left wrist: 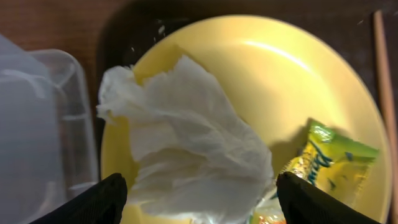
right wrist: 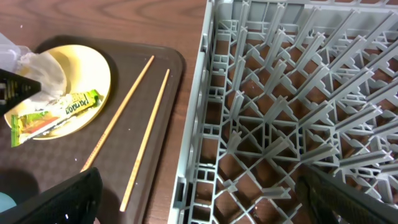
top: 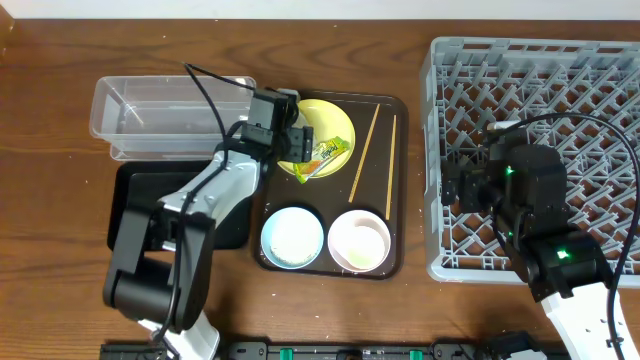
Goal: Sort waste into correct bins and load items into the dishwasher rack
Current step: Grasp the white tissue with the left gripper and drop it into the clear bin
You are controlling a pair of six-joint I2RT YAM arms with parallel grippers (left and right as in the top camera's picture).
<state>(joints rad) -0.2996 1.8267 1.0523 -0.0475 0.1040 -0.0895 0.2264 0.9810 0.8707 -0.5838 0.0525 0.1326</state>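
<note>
A crumpled white napkin point(left wrist: 186, 137) and a green-and-yellow snack wrapper point(top: 325, 157) lie on the round yellow plate point(top: 340, 124). My left gripper point(left wrist: 200, 202) is open right over the plate, one finger on each side of the napkin. Two wooden chopsticks point(top: 375, 152) lie to the right of the plate. A light blue bowl point(top: 291, 236) and a pale pink-white bowl point(top: 359, 240) sit at the front of the tray. My right gripper point(right wrist: 199, 202) is open and empty above the left edge of the grey dishwasher rack point(top: 600, 70).
The plate, bowls and chopsticks rest on a dark brown serving tray point(top: 400, 190). A clear plastic tub point(top: 150, 115) stands at the back left. A shallow black tray point(top: 140, 190) lies in front of it, partly under my left arm.
</note>
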